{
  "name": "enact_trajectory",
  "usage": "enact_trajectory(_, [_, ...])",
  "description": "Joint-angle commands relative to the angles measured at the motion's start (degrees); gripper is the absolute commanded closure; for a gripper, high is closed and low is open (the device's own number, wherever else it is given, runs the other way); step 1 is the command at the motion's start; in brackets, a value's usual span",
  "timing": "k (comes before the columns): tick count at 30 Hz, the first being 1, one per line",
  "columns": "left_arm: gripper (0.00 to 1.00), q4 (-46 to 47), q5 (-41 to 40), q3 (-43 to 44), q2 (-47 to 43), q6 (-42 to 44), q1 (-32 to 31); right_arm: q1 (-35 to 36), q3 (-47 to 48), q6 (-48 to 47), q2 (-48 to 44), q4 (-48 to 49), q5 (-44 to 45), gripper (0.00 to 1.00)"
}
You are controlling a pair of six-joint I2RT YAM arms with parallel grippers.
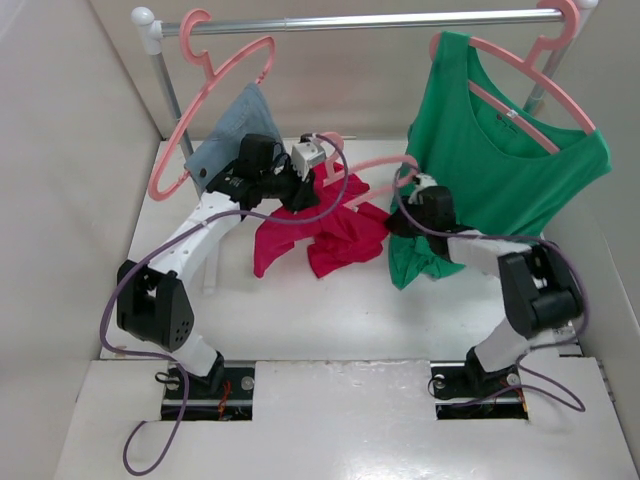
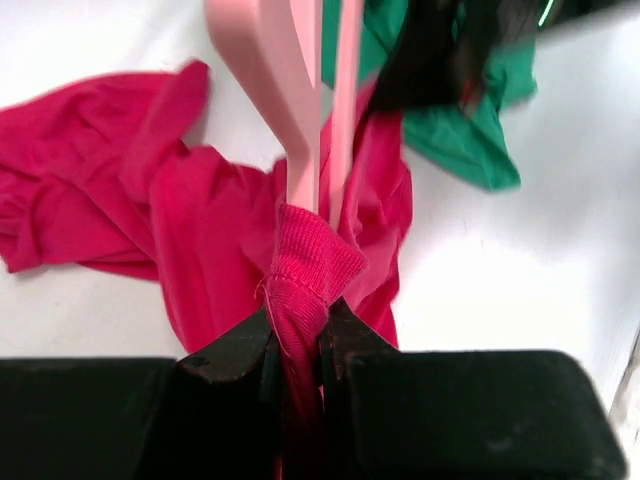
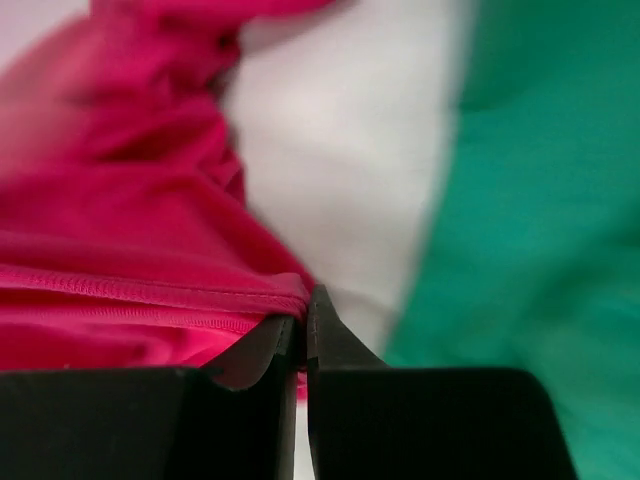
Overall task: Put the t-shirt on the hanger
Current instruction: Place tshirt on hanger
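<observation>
On white walled table (image 1: pixel 330 330), red t-shirt (image 1: pixel 335 240)

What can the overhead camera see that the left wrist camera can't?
Only overhead: the rail and a blue-grey garment hung from it. Only the left wrist: the left hand shut on the t-shirt's ribbed edge, right beside the hanger. Both: the red t-shirt, the pink hanger and the green top.

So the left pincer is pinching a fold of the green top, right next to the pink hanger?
Not quite. The left pincer is pinching a fold of the red t-shirt, right next to the pink hanger, as the left wrist view shows.
</observation>
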Motion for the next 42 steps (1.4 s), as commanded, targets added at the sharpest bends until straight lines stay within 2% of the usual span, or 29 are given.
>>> enact_trajectory(1, [1.0,-1.43,5.33,-1.27,-7.11,9.84,2.33,-8.07,-5.48,0.77,-8.95,-0.29,3.6,1.0])
enact_trajectory(4, [1.0,-4.25,6.65,-4.17,-9.48,18.64,2.33,-12.47,-6.63,-0.72,-13.52,-2.38,3.07,1.0])
enact_trajectory(8, [1.0,-6.27,2.44,-6.99,-10.19,23.65,2.33,-15.9,-6.63,-1.34,-17.4,-5.47,3.07,1.0])
enact_trajectory(10, [1.0,-6.28,-2.56,-7.52,-10.19,24.46,1.81,-16.96,-6.63,-1.34,-19.16,-6.17,3.6,1.0])
enact_trajectory(12, [1.0,-6.8,-7.56,-7.52,-8.35,25.76,1.8,-16.96,-4.79,-3.62,-21.44,-8.19,4.22,1.0])
enact_trajectory(19, [1.0,-6.8,-17.42,-7.52,-5.97,30.07,0.75,-16.96,1.71,-12.67,-26.63,-19.26,10.36,1.0])
enact_trajectory(23, [1.0,-5.66,-21.64,-9.01,-5.97,32.89,-1.97,-12.41,6.63,-19.17,-27.78,-23.49,16.05,1.0])
enact_trajectory(26, [1.0,-6.28,-21.65,-7.35,-4.66,33.42,-3.55,-4.85,11.2,-25.41,-25.85,-26.12,17.58,1.0])
enact_trajectory(29, [1.0,-7.32,-19.03,-5.68,-4.66,34.12,-4.26,-0.36,14.2,-30.5,-24.0,-26.05,12.67,1.0])
enact_trajectory(34, [1.0,-9.87,-4.27,-2.87,-5.97,35.79,-4.26,0.79,16.13,-36.93,-22.59,-22.79,-5.85,1.0])
enact_trajectory(38, [1.0,-13.56,3.2,-1.11,-6.5,37.81,-4.26,-0.61,18.76,-39.75,-22.76,-27.53,-8.88,0.8])
enact_trajectory(39, [1.0,-14.35,5.57,-0.15,-6.5,38.69,-2.44,-0.61,19.99,-42.01,-22.77,-30.15,-9.75,0.67])
enact_trajectory(42, [1.0,-18.48,13.75,2.84,-5.8,39.83,-0.93,-0.61,24.46,-47.03,-22.77,-37.6,-11.6,0.47])
